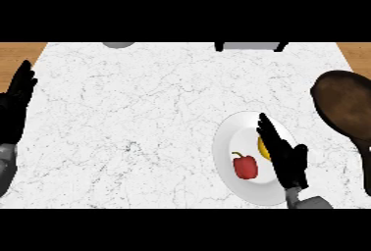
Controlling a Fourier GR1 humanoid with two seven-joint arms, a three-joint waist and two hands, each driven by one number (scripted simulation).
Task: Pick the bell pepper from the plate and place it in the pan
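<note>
R hand (pixel 288 159) open over plate (pixel 230 142), beside red bell pepper (pixel 246 166), holding nothing

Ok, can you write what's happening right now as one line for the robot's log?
red bell pepper: on white round plate | right hand: open, over plate | dark brown pan: holds nothing | left hand: open, resting, left edge

Lighting even and bright across the white marble counter (pixel 145 122); no glare spots. Almost no cast shadows beneath the plate (pixel 235 184) or the pan (pixel 348 105). Pan interior reads dark, with a soft mottled sheen.
</note>
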